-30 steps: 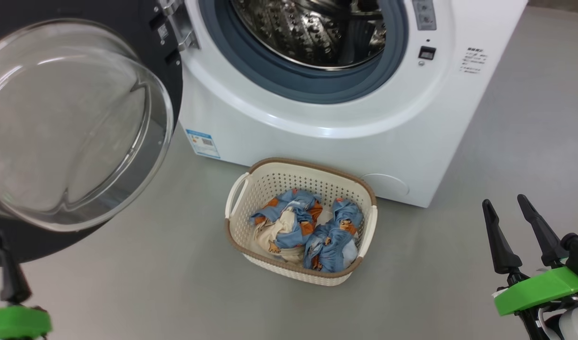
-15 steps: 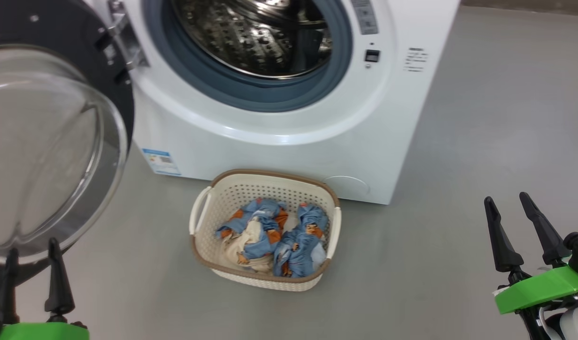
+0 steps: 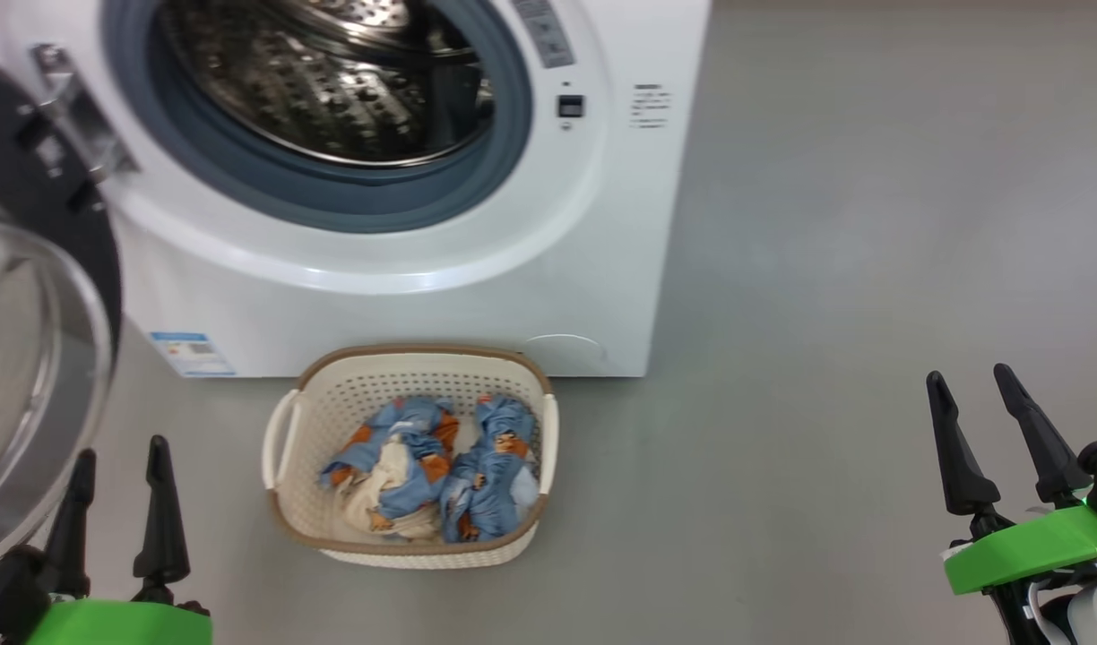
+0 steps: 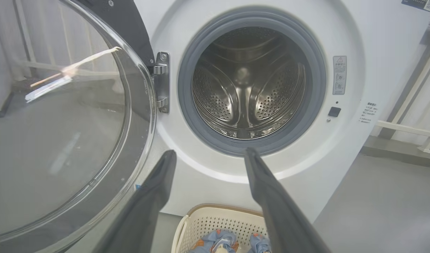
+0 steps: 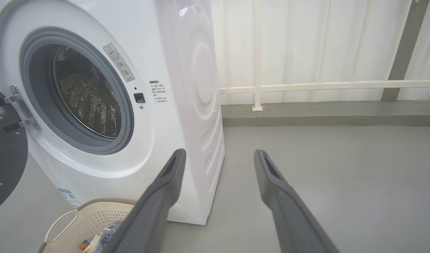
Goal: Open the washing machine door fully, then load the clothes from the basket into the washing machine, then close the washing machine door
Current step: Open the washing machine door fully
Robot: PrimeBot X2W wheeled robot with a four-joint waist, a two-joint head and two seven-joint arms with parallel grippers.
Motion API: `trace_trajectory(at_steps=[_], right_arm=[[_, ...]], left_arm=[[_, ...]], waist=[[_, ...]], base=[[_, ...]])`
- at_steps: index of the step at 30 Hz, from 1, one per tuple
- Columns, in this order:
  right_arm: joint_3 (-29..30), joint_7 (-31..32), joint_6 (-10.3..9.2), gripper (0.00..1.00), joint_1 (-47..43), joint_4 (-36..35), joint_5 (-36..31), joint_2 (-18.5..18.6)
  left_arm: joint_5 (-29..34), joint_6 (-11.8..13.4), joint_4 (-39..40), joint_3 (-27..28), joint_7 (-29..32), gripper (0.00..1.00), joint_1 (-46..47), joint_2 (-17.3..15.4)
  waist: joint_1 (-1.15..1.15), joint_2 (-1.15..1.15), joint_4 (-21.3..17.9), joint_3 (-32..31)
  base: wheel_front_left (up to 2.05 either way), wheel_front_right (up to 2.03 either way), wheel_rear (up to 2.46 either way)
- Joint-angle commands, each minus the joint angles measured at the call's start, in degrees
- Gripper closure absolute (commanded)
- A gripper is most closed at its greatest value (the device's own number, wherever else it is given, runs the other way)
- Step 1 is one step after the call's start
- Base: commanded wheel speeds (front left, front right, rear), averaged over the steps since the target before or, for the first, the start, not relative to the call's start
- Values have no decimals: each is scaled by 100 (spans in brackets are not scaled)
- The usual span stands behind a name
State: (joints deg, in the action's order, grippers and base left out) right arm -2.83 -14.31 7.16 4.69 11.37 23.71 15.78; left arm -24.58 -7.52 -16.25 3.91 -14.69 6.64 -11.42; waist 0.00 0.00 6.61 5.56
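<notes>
From the head view, we're looking down at the washing machine (image 3: 405,296), with the washing machine door (image 3: 38,340) hanging wide open at the far left, glass bowl bulging our way. The steel drum (image 3: 333,81) is showing behind the grey gasket (image 3: 333,204). The basket (image 3: 414,349) is sitting on the grey floor (image 3: 826,269) just in front of the machine, below the opening. The clothes (image 3: 432,470) are lying bunched inside it, two blue bear-print bundles side by side. The left gripper (image 3: 121,450) is hovering at lower left, just beside the door's lower edge and left of the basket, fingers spread and gripping nothing. The right gripper (image 3: 968,373) is hanging at lower right, well apart from basket and machine, fingers likewise parted and empty. Over on the left wrist view, we're facing the drum square on between two widely parted fingers. The door is standing open on its hinge (image 4: 161,82) to the left, and the basket with the clothes is peeking in at the bottom edge. On the right wrist view, we're seeing the machine's front and side at an angle, with a white railing (image 5: 306,86) running behind. The fingers are gaping with nothing between them, and the basket is sitting at the lower left corner.
</notes>
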Motion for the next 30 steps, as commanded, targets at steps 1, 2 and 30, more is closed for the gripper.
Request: trace_trajectory(at_steps=[1, 2, 30], right_arm=[[-48, -69, 33, 0, 7, -158, -31, 84], [-42, -69, 33, 0, 9, -158, -35, 79], [13, -69, 33, 0, -70, -156, -49, -22]], left_arm=[[-84, 3, 212, 89, -30, 0, 82, -203], [-98, 3, 226, 27, -30, 0, 79, -227], [-331, 3, 498, -351, -30, 0, -70, -352]], waist=[[0, 0, -334, 53], [0, 0, -388, 58], [0, 0, -904, -32]], base=[[0, 0, 0], [0, 0, 0], [0, 0, 0]])
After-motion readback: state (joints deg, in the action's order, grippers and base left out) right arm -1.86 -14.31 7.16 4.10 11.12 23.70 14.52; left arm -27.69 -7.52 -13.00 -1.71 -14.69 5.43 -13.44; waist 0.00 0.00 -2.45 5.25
